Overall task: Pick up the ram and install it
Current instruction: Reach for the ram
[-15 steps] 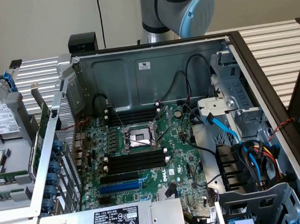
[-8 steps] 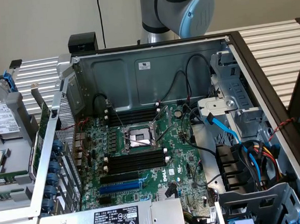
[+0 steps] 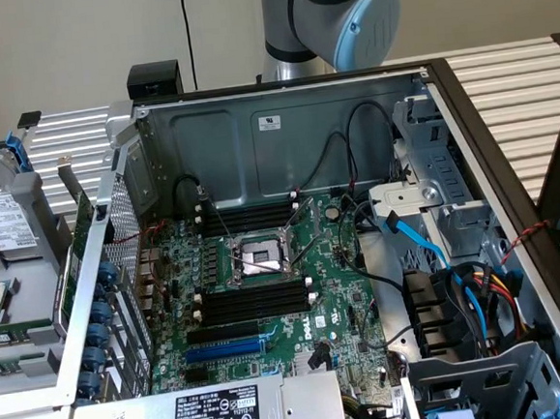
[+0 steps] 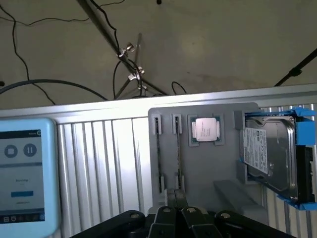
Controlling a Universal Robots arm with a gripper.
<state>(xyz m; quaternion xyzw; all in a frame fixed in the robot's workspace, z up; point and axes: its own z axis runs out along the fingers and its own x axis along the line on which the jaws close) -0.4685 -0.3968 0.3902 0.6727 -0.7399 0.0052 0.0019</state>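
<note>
The ram point(image 4: 178, 153) shows edge-on as a thin dark stick standing in a slot of the grey parts tray point(image 4: 223, 168). A second thin stick point(image 4: 158, 158) stands in the slot beside it. My gripper point(image 4: 174, 194) hangs above the near end of these slots with its dark fingers point(image 4: 168, 194) pressed together and nothing visibly between them. In the exterior view the open computer case holds the green motherboard point(image 3: 330, 293) with long black memory slots point(image 3: 253, 299) on both sides of the processor socket point(image 3: 260, 258).
On the tray lie a processor chip point(image 4: 205, 130) and a hard drive point(image 4: 270, 153) in a blue bracket. A light-blue tablet point(image 4: 25, 173) stands on the ribbed table. Cables point(image 3: 449, 264) and drive cages crowd the case at the exterior view's right.
</note>
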